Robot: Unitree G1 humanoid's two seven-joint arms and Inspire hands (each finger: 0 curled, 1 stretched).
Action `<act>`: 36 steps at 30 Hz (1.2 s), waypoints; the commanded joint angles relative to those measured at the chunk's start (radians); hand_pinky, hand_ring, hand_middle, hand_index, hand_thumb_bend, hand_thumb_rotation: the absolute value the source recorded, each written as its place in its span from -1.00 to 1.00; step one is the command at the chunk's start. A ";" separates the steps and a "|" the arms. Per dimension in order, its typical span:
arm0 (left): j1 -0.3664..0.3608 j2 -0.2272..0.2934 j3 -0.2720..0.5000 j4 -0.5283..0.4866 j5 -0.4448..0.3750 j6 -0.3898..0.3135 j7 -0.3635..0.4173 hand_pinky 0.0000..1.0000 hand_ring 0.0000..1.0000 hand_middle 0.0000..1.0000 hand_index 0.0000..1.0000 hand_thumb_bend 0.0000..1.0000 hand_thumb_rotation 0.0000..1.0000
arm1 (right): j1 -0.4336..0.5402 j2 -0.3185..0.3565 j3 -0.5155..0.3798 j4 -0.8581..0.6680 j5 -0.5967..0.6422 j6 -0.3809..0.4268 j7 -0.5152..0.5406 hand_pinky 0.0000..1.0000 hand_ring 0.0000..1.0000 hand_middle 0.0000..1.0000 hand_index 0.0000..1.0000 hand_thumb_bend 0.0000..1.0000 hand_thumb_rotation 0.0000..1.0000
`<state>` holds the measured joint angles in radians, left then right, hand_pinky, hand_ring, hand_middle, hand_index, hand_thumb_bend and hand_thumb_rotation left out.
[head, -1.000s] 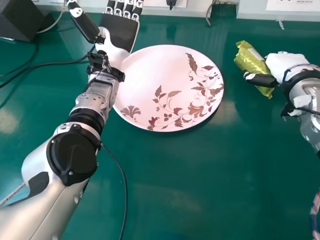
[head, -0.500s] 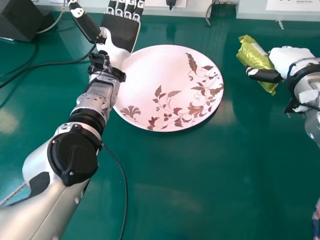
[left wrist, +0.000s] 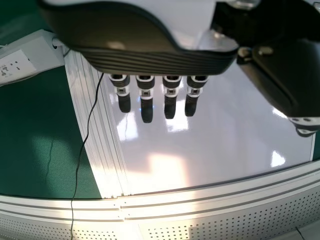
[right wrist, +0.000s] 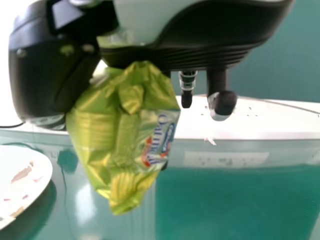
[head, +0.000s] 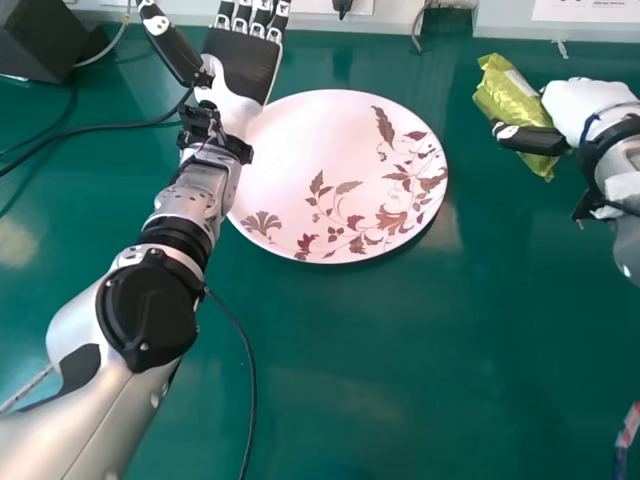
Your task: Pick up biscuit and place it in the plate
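My right hand [head: 528,138] is at the right of the head view, shut on the green-yellow biscuit packet [head: 512,98], to the right of the plate. In the right wrist view the biscuit packet [right wrist: 125,135] hangs from my right hand [right wrist: 200,60], gripped by the thumb side. The round pinkish-white plate [head: 320,150] with brown leaf patterns lies on the table; part of it shows in the right wrist view as well. At the plate's upper left, my left hand [head: 240,62] stands open with straight fingers, also seen in the left wrist view, hand [left wrist: 170,102].
The green table [head: 400,370] carries the plate. Black cables [head: 90,132] run at the left, near a dark box [head: 45,38]. Pale panels [head: 560,20] line the far edge. A striped cord [head: 628,430] is at the lower right.
My right hand and the packet have shifted slightly toward the table's far edge and a little rightward. The left arm has barely moved, and the plate is where it was.
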<state>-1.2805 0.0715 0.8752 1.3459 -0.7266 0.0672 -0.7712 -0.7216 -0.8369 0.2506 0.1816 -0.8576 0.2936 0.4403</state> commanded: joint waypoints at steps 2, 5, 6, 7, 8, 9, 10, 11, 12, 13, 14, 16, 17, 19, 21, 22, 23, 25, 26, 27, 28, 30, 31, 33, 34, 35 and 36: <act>-0.016 -0.002 0.000 -0.001 -0.005 0.008 -0.019 0.92 0.88 1.00 1.00 1.00 0.01 | 0.015 -0.030 -0.025 -0.060 -0.009 0.011 0.032 -1.00 -1.00 -1.00 -0.06 0.01 -0.91; -0.017 -0.003 0.003 -0.001 -0.007 0.003 -0.016 0.85 0.86 1.00 1.00 1.00 -0.02 | 0.023 -0.035 -0.037 -0.098 -0.020 0.014 0.050 -1.00 -1.00 -1.00 -0.06 0.01 -0.91; -0.017 -0.005 0.003 -0.001 -0.007 0.001 -0.015 0.84 0.87 1.00 1.00 1.00 -0.03 | 0.023 -0.036 -0.039 -0.108 -0.023 0.017 0.056 -1.00 -1.00 -1.00 -0.06 0.01 -0.91; -0.017 -0.005 0.003 -0.001 -0.007 0.000 -0.019 0.84 0.87 1.00 1.00 1.00 -0.03 | 0.024 -0.037 -0.040 -0.118 -0.027 0.020 0.062 -1.00 -1.00 -1.00 -0.06 0.01 -0.91; -0.017 -0.005 0.003 -0.001 -0.008 0.000 -0.022 0.84 0.87 1.00 1.00 1.00 -0.03 | 0.025 -0.037 -0.041 -0.130 -0.031 0.024 0.068 -1.00 -1.00 -1.00 -0.06 0.01 -0.91; -0.017 -0.006 0.003 -0.001 -0.008 -0.001 -0.023 0.84 0.87 1.00 1.00 1.00 -0.04 | 0.027 -0.037 -0.042 -0.142 -0.035 0.030 0.073 -1.00 -1.00 -1.00 -0.06 0.01 -0.91; -0.018 -0.005 0.003 -0.001 -0.008 -0.001 -0.020 0.84 0.87 1.00 1.00 1.00 -0.05 | 0.029 -0.035 -0.044 -0.157 -0.040 0.034 0.078 -1.00 -1.00 -1.00 -0.06 0.01 -0.91; -0.018 -0.005 0.004 -0.001 -0.008 0.000 -0.014 0.83 0.87 1.00 1.00 1.00 -0.06 | 0.032 -0.034 -0.046 -0.171 -0.044 0.039 0.083 -1.00 -1.00 -1.00 -0.06 0.01 -0.91; -0.019 -0.005 0.004 -0.001 -0.008 0.001 -0.011 0.83 0.87 1.00 1.00 1.00 -0.08 | 0.034 -0.034 -0.047 -0.182 -0.049 0.040 0.086 -1.00 -1.00 -1.00 -0.06 0.01 -0.91; -0.019 -0.005 0.004 -0.001 -0.008 0.002 -0.010 0.83 0.87 1.00 1.00 1.00 -0.08 | 0.036 -0.034 -0.048 -0.193 -0.055 0.041 0.088 -1.00 -1.00 -1.00 -0.06 0.01 -0.91; -0.019 -0.006 0.003 -0.001 -0.007 0.001 -0.008 0.83 0.86 1.00 1.00 1.00 -0.09 | 0.038 -0.033 -0.049 -0.205 -0.060 0.043 0.092 -1.00 -1.00 -1.00 -0.06 0.01 -0.91; -0.019 -0.005 0.001 -0.001 -0.004 -0.002 -0.007 0.84 0.86 1.00 1.00 1.00 -0.11 | 0.041 -0.030 -0.053 -0.226 -0.067 0.048 0.102 -1.00 -1.00 -1.00 -0.06 0.01 -0.91; -0.018 -0.005 0.000 -0.001 -0.002 -0.004 -0.006 0.85 0.86 1.00 1.00 1.00 -0.11 | 0.042 -0.028 -0.055 -0.236 -0.070 0.050 0.108 -1.00 -1.00 -1.00 -0.06 0.01 -0.91; -0.019 -0.005 -0.002 -0.001 0.000 -0.006 -0.008 0.86 0.86 1.00 1.00 1.00 -0.11 | 0.045 -0.026 -0.059 -0.259 -0.076 0.052 0.118 -1.00 -1.00 -1.00 -0.06 0.01 -0.91; -0.019 -0.007 -0.002 -0.001 -0.001 -0.005 -0.014 0.85 0.86 1.00 1.00 1.00 -0.10 | 0.048 -0.024 -0.063 -0.275 -0.078 0.053 0.124 -1.00 -1.00 -1.00 -0.06 0.01 -0.91; -0.019 -0.007 -0.002 -0.001 -0.001 -0.004 -0.018 0.85 0.86 1.00 1.00 1.00 -0.10 | 0.049 -0.021 -0.066 -0.281 -0.078 0.054 0.125 -1.00 -1.00 -1.00 -0.06 0.01 -0.91; -0.019 -0.008 -0.003 -0.001 -0.001 -0.003 -0.021 0.85 0.87 1.00 1.00 1.00 -0.11 | 0.050 -0.018 -0.069 -0.289 -0.078 0.057 0.129 -1.00 -1.00 -1.00 -0.06 0.01 -0.91; -0.019 -0.010 -0.003 -0.001 0.000 -0.004 -0.024 0.87 0.88 1.00 1.00 1.00 -0.12 | 0.051 -0.012 -0.074 -0.305 -0.078 0.064 0.138 -1.00 -1.00 -1.00 -0.06 0.02 -0.91; -0.019 -0.011 -0.003 -0.001 -0.001 -0.003 -0.023 0.87 0.89 1.00 1.00 1.00 -0.13 | 0.050 -0.010 -0.076 -0.312 -0.079 0.068 0.143 -1.00 -1.00 -1.00 -0.06 0.02 -0.91; -0.020 -0.011 -0.002 -0.001 -0.002 -0.003 -0.018 0.88 0.89 1.00 1.00 1.00 -0.13 | 0.050 -0.009 -0.077 -0.317 -0.078 0.069 0.146 -1.00 -1.00 -1.00 -0.06 0.02 -0.91; -0.021 -0.011 -0.001 -0.001 -0.003 -0.001 -0.013 0.88 0.89 1.00 1.00 1.00 -0.14 | 0.050 -0.007 -0.078 -0.323 -0.079 0.069 0.149 -1.00 -1.00 -1.00 -0.06 0.02 -0.91; -0.022 -0.011 -0.002 -0.001 -0.001 -0.004 -0.006 0.88 0.89 1.00 1.00 1.00 -0.14 | 0.054 -0.005 -0.082 -0.331 -0.078 0.063 0.142 -1.00 -1.00 -1.00 -0.06 0.02 -0.91; -0.022 -0.011 -0.003 -0.001 0.000 -0.005 -0.006 0.88 0.88 1.00 1.00 1.00 -0.15 | 0.056 -0.004 -0.082 -0.334 -0.078 0.060 0.137 -1.00 -1.00 -1.00 -0.06 0.02 -0.91; -0.022 -0.011 -0.005 -0.001 0.002 -0.001 -0.013 0.88 0.87 1.00 1.00 1.00 -0.16 | 0.058 -0.001 -0.083 -0.336 -0.078 0.055 0.131 -1.00 -1.00 -1.00 -0.06 0.02 -0.91; -0.021 -0.011 -0.006 -0.001 0.002 0.001 -0.018 0.88 0.87 1.00 1.00 1.00 -0.16 | 0.059 0.000 -0.083 -0.336 -0.078 0.051 0.128 -1.00 -1.00 -1.00 -0.06 0.02 -0.91; -0.021 -0.011 -0.007 -0.001 0.004 0.000 -0.019 0.89 0.87 1.00 1.00 1.00 -0.16 | 0.060 0.001 -0.083 -0.337 -0.078 0.046 0.124 -1.00 -1.00 -1.00 -0.06 0.02 -0.91; -0.021 -0.012 -0.009 -0.001 0.005 -0.004 -0.019 0.88 0.87 1.00 1.00 1.00 -0.15 | 0.063 0.002 -0.085 -0.338 -0.077 0.038 0.116 -1.00 -1.00 -1.00 -0.06 0.02 -0.91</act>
<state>-1.2853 0.0637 0.8750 1.3459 -0.7259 0.0659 -0.7819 -0.6765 -0.8366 0.1799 -0.1397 -0.9308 0.3422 0.5798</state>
